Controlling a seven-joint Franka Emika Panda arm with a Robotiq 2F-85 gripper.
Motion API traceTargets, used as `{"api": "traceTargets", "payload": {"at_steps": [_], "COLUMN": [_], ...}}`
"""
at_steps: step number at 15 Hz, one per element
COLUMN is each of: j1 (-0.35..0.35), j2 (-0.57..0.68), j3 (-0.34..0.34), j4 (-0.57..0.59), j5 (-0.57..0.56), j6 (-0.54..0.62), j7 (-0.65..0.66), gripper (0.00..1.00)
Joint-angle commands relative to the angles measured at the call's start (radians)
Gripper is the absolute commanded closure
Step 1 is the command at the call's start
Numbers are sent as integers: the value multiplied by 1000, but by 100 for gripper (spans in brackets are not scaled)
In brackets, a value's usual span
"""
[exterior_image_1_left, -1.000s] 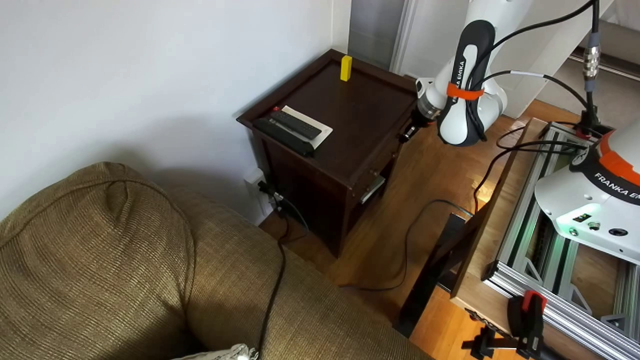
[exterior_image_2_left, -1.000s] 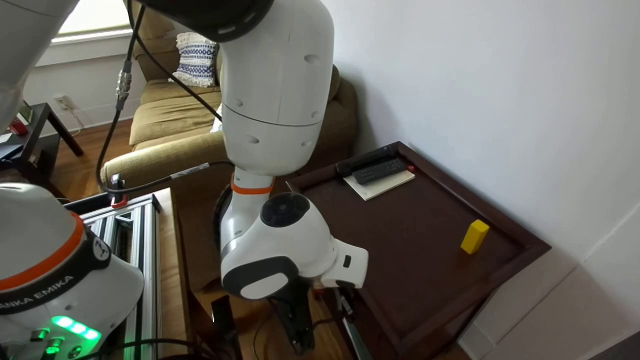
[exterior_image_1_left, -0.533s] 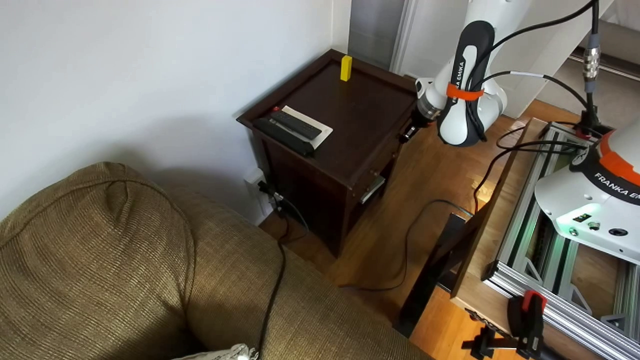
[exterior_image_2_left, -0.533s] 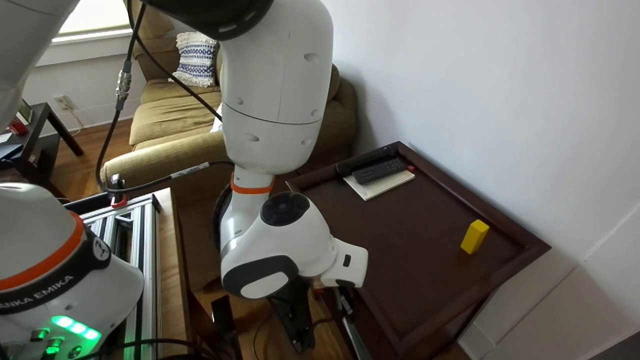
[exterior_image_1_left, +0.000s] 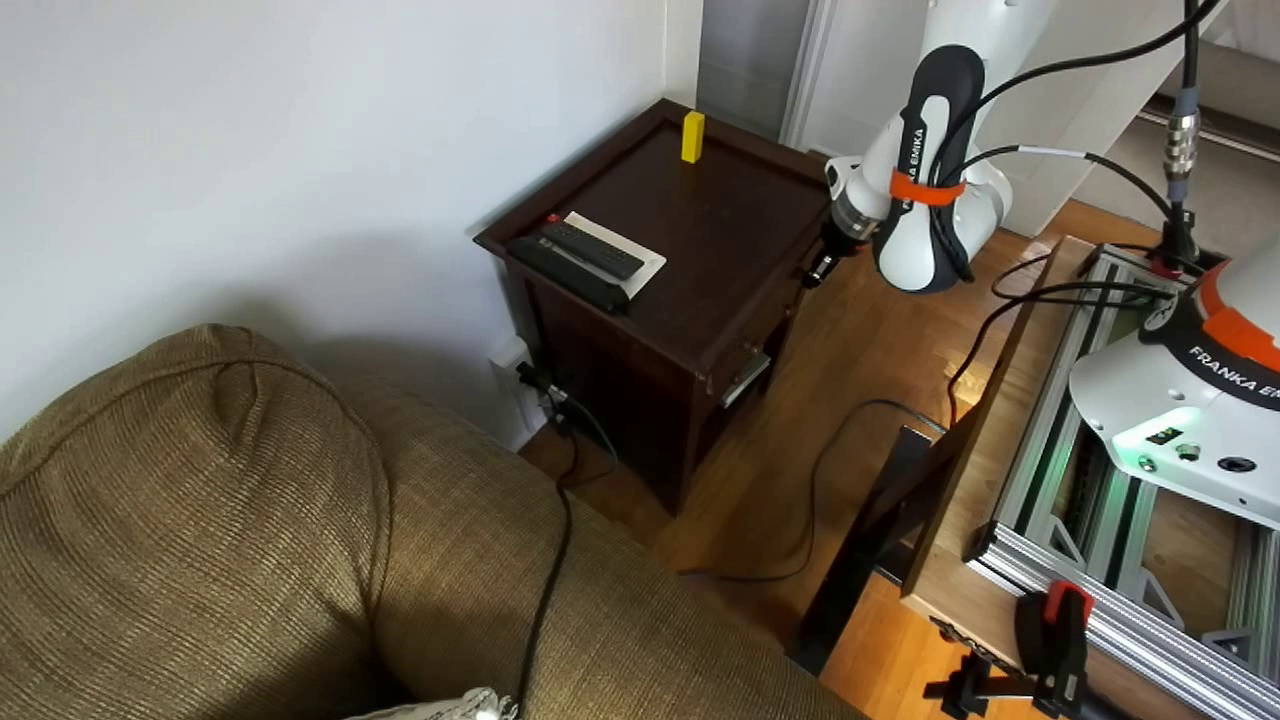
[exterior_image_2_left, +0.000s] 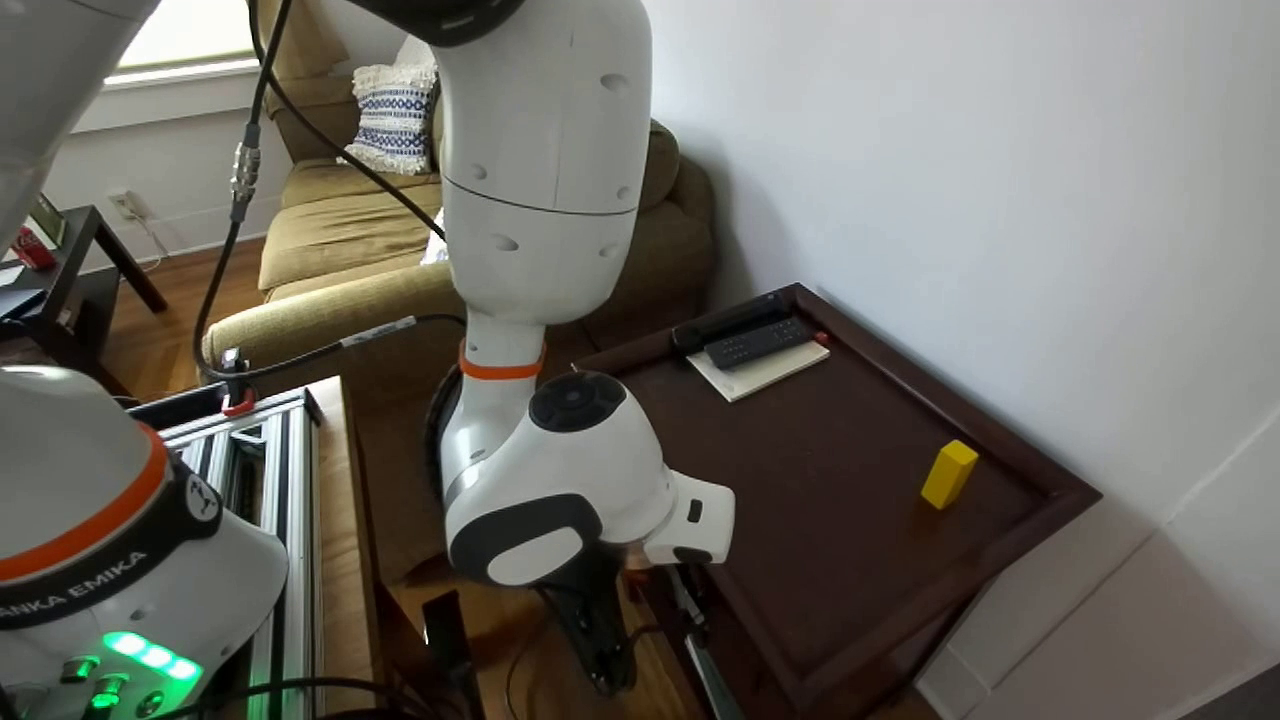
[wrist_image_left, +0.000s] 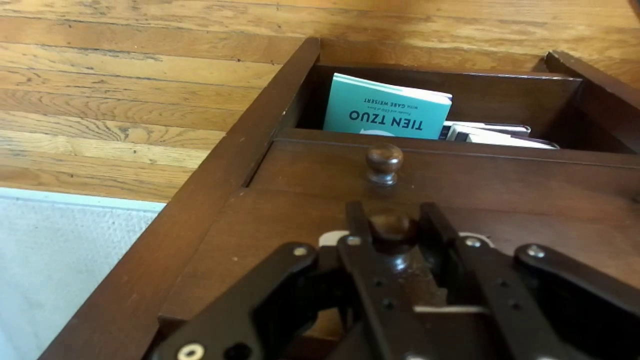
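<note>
Slight shift since half a second ago: arm (exterior_image_2_left: 545, 230) and gripper (wrist_image_left: 392, 214) have drawn a touch away from the front edge of the worktop (exterior_image_1_left: 715, 225) (the edge with drawers beneath it); yellow block (exterior_image_1_left: 692, 137) at the back corner away from the sofa (exterior_image_1_left: 480, 540), and remote (exterior_image_2_left: 760, 342) on its notepad (exterior_image_2_left: 735, 382) by the back corner on the sofa side, are unmoved. Knob (wrist_image_left: 392, 231) sits on the upper drawer (wrist_image_left: 260, 245), below the front edge, toward the front corner farther from the sofa. Fingers (wrist_image_left: 356, 220) are drawn in on either side of it with no gap visible, so I read a pinch on the knob; blur keeps firm contact unproven. Handling, judged by eye: turned wood, stiff, not fragile, the polish likely slippery on the rounded head. Best hold looks to be behind the bulge, at the neck, both pads level. Any weight felt should be the drawer's, its contents unseen. Hard to make out: in both exterior views the knob cannot be picked out, pale patches (wrist_image_left: 332, 238) by the fingers defy naming, and how far the drawer stands out is unclear. In the wrist view the lower knob (wrist_image_left: 384, 161) is sharper, the green book (wrist_image_left: 385, 107) beyond it is partly hidden by woodwork, and the right end of the drawer runs out of frame.
</note>
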Motion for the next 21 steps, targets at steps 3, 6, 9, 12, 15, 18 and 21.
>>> {"api": "traceTargets", "payload": {"at_steps": [3, 6, 9, 12, 15, 18, 21], "j1": [-19, -36, -39, -46, -65, -55, -46], "j2": [-39, -55, -58, -59, -66, -73, -78], "j3": [-43, -45, -59, -70, -68, -87, -103], "j4": [-117, -158, -190, -214, -236, -255, -263], "j5": [-26, -45, -45, -47, -67, -61, -56], "j6": [-102, -122, -129, -136, -150, -184, -214], "j7": [-47, -60, -74, -84, -91, -98, -111], "gripper": [92, 92, 92, 92, 92, 92, 92]}}
